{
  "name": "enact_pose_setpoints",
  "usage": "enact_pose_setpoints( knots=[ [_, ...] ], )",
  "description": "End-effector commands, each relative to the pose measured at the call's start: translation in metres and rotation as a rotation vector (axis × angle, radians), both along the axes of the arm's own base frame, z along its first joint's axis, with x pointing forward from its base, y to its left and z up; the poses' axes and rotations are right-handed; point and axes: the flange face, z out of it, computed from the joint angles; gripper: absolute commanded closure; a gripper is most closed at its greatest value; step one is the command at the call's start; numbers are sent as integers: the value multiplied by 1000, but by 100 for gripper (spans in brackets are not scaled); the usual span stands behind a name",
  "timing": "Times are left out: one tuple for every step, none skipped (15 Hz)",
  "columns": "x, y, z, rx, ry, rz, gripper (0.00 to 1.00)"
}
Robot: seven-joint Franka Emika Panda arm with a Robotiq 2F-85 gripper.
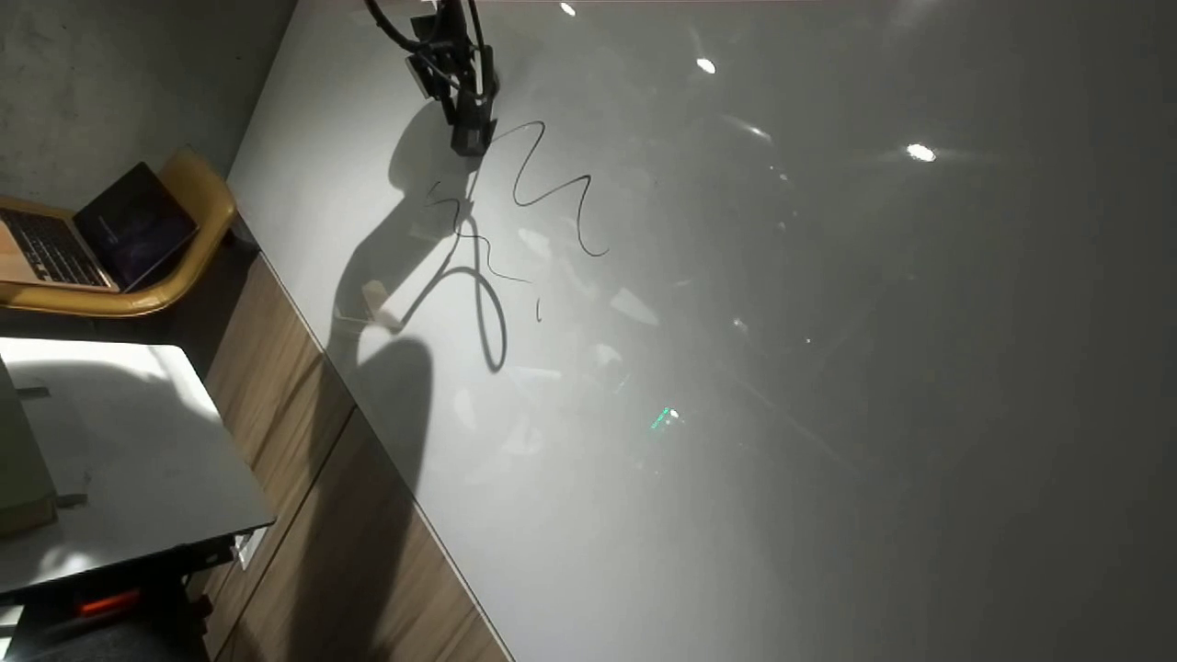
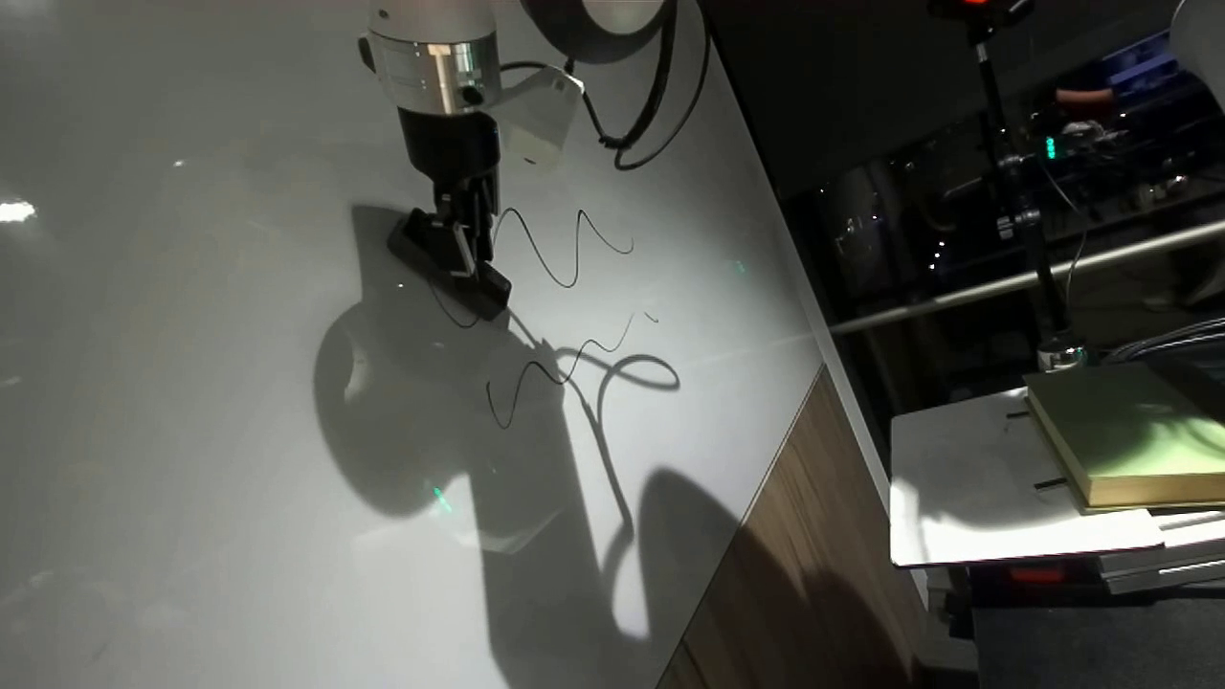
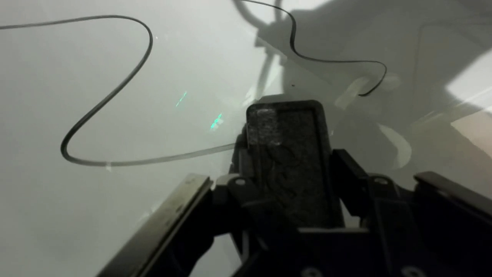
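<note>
Where squiggles (image 3: pixel 103 101) curl, a black block (image 3: pixel 293 161) overlaps one.

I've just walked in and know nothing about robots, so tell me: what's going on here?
A robot arm has its hand closed on a dark block, probably a board eraser, close against a shiny white surface; whether they touch, I can't tell. On that surface, one wavy dark line leads up to the hand and block, and a second wavy line lies apart from them. Both look drawn in pen.
</note>
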Motion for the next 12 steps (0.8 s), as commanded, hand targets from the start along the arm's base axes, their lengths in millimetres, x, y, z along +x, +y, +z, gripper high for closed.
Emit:
enact_pose_setpoints(
  knots=[
    [8,1,42,27,-66,-13,72],
    [9,3,48,29,-77,-15,72],
    [9,6,54,33,-82,-15,72],
    [10,11,58,37,-88,-12,72],
    [12,16,59,40,-92,-9,72],
    [14,23,58,42,-95,0,72],
    [15,29,56,42,-96,6,72],
    [17,37,51,40,-93,12,72],
    [18,43,49,39,-90,16,72],
    [19,49,46,43,-87,21,72],
    [20,55,44,48,-84,28,72],
    [20,61,43,51,-81,34,72]
  ],
)
